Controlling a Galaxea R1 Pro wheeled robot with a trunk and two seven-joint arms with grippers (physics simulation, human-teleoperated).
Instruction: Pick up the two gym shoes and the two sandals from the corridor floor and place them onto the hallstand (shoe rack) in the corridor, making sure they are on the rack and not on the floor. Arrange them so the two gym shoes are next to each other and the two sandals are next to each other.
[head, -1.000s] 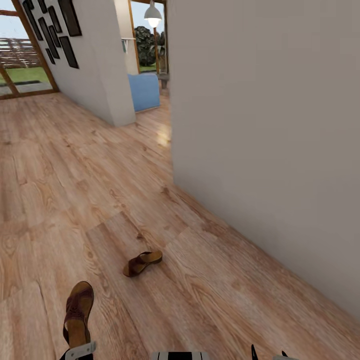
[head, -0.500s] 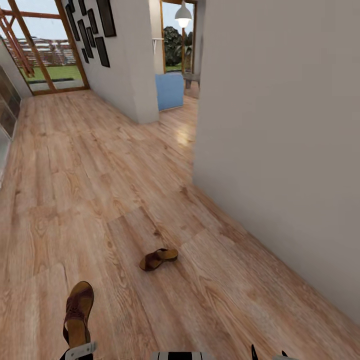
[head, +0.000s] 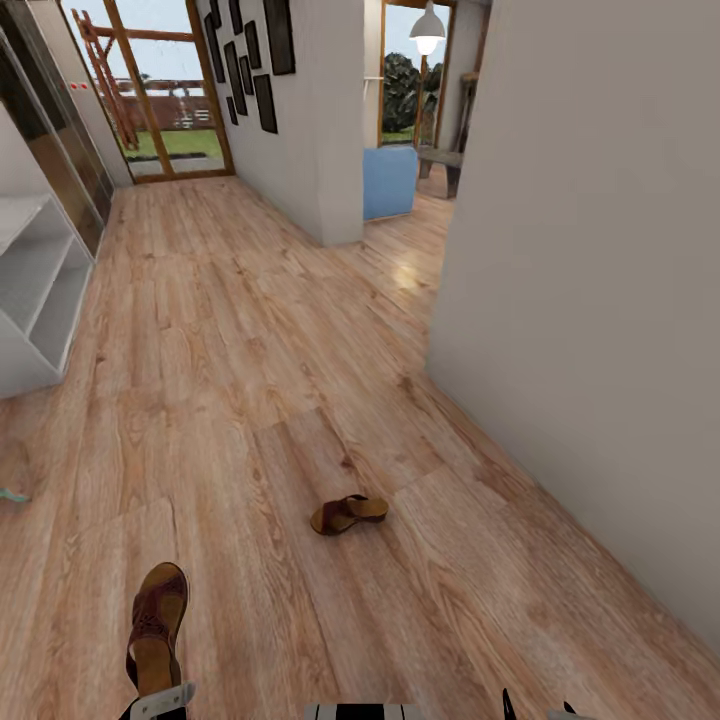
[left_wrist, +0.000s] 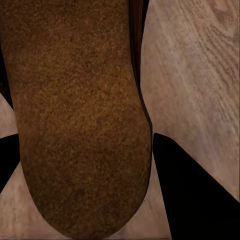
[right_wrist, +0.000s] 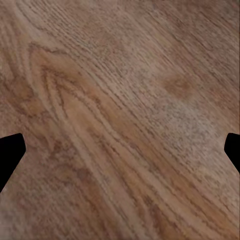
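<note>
Wood-plank corridor floor (head: 250, 380) bears one sandal (head: 348, 514).

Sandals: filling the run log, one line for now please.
left gripper: holds sandal | right gripper: open, empty | second sandal: on floor

Home corridor. Light brown wood-plank floor (head: 250, 340) runs ahead of the left claw (head: 155, 700), black picture frames (head: 262, 60) on a plain whitish wall, glazed wood-framed garden door (head: 165, 90) at the far end, white pendant lamp (head: 428, 38), brown leather sandal (head: 348, 514) lying on the planks.
</note>
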